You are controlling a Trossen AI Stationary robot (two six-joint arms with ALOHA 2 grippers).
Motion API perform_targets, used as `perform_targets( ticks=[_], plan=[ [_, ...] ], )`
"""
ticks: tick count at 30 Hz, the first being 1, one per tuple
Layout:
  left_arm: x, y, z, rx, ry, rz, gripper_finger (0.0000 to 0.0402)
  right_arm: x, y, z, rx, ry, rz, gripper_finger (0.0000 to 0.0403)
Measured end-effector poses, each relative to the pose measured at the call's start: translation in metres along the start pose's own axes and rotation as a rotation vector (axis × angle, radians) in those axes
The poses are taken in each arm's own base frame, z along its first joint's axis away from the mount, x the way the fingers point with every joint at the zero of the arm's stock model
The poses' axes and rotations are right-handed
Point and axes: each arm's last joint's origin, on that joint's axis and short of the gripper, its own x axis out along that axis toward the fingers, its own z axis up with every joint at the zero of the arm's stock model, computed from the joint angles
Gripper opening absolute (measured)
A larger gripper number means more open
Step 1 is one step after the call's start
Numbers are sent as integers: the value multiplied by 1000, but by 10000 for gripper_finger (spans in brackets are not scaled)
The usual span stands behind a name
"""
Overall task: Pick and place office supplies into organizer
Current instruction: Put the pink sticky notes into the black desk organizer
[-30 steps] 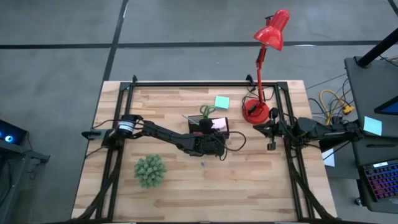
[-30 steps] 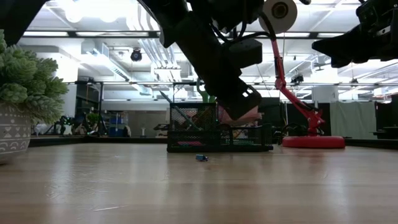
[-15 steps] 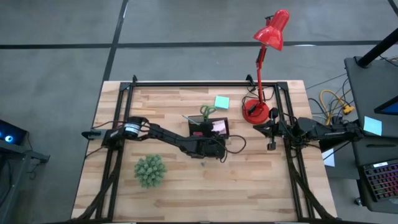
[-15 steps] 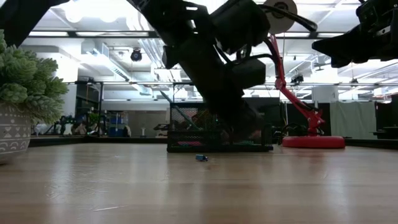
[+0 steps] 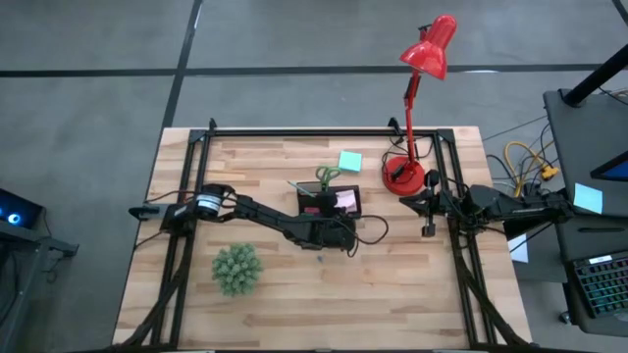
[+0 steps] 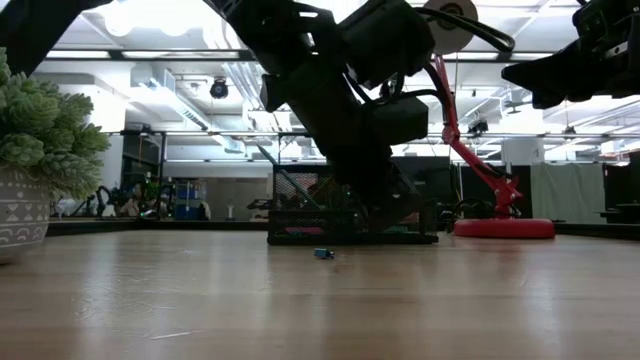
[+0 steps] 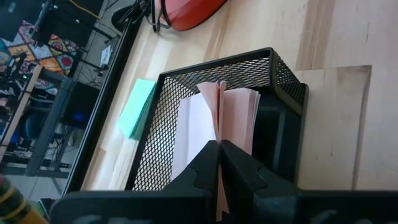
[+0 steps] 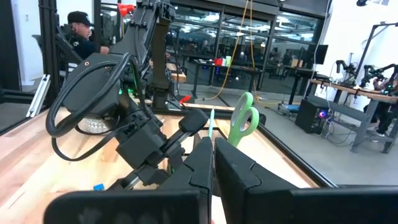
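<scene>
Where the overhead camera looked down, the left gripper (image 5: 339, 227) sat at the near edge of the black organizer (image 5: 330, 201), which stood mid-worktop (image 5: 275, 304) with green-handled scissors (image 5: 327, 176) poking up at its far side. A teal sticky-note pad (image 5: 349, 161) lay apart beyond it, near the red lamp (image 5: 417, 108). The right gripper (image 5: 428, 210) waited at the right edge of the worktop. A green plant ball (image 5: 236, 269) stood nearer the front left.

At table height, the left arm slanted down in front of the organizer (image 6: 300, 215), hiding much of it. A tiny blue eraser (image 6: 322, 254) lay on the wood just in front of the tray. The potted plant (image 6: 35, 160) filled the left edge, and the lamp's base (image 6: 503, 228) showed at right.

From the left wrist, the fingers (image 7: 245, 180) were pinched together on the edge of a pink sticky-note pad (image 7: 217, 121) standing inside the mesh organizer (image 7: 283, 71); the teal pad (image 7: 137, 107) lay outside on the wood.

From the right wrist, that arm's own fingers (image 8: 233, 171) were pressed together, holding nothing. Beyond them were the scissors (image 8: 242, 121) upright and a person (image 8: 78, 34) seated in the room behind.
</scene>
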Motion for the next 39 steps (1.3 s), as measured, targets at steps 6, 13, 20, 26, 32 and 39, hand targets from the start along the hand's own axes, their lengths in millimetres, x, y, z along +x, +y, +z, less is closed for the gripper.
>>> perform_targets(
  ticks=[6, 13, 20, 26, 32, 39],
  plan=[
    [1, 0, 0, -1, 0, -29, 0, 0, 0, 0, -1, 0, 0, 9],
    [3, -1, -1, -5, 2, -76, 0, 0, 0, 0, -1, 0, 0, 9],
    [3, 0, -1, -2, 5, -65, 0, 0, 0, 0, -4, 0, 0, 9],
    [4, 1, -1, -9, 4, -69, 0, 0, 0, 0, -4, 0, 0, 8],
    [4, 1, -1, -8, 4, -69, 0, 0, 0, 0, -4, 0, 0, 8],
    [4, 1, -1, -8, 4, -72, 21, 0, 0, 0, -4, 0, 0, 9]
  ],
)
